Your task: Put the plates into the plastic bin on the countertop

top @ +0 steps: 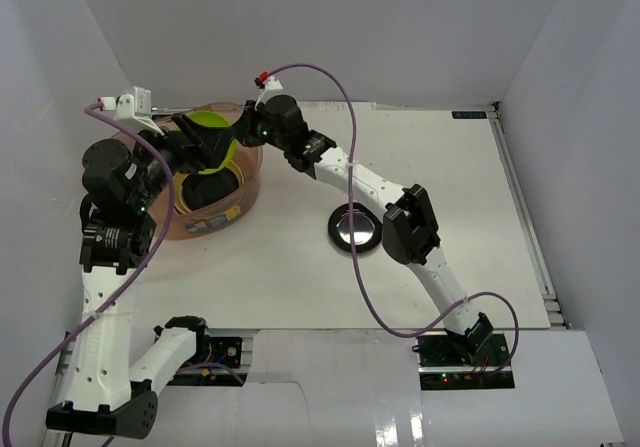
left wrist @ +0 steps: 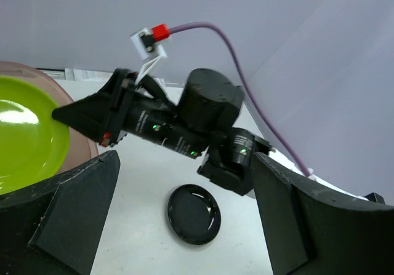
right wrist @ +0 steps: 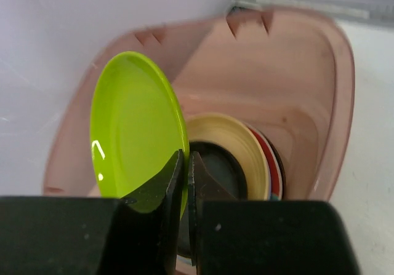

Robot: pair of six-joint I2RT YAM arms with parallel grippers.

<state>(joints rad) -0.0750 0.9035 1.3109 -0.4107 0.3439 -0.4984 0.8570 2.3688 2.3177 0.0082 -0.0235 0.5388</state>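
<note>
Top external, left to right: my left gripper (left wrist: 184, 158) is spread wide and empty over the plastic bin (top: 248, 189). My right gripper (right wrist: 186, 164) pinches the lime plate (right wrist: 132, 127) by its rim, on edge above the stacked plates (right wrist: 231, 139), probably to clear the wall. The black plate (top: 354, 230) sits apart on the countertop (top: 450, 187).

Pinkish-brown bin (right wrist: 295, 90); lime green plate (right wrist: 132, 133); glossy black plate (left wrist: 194, 213).

A robotics lab test cell is indicated; a white countertop (top: 450, 217) is enclosed by plain white walls (top: 300, 27); a metal rail (top: 522, 212) is fitted at 3 o'clock; two robot arms (top: 100, 307) (top: 420, 237) are bolted at 6 o'clock; purple cables (top: 350, 117) and exposed electronics (top: 458, 376) are seen.
</note>
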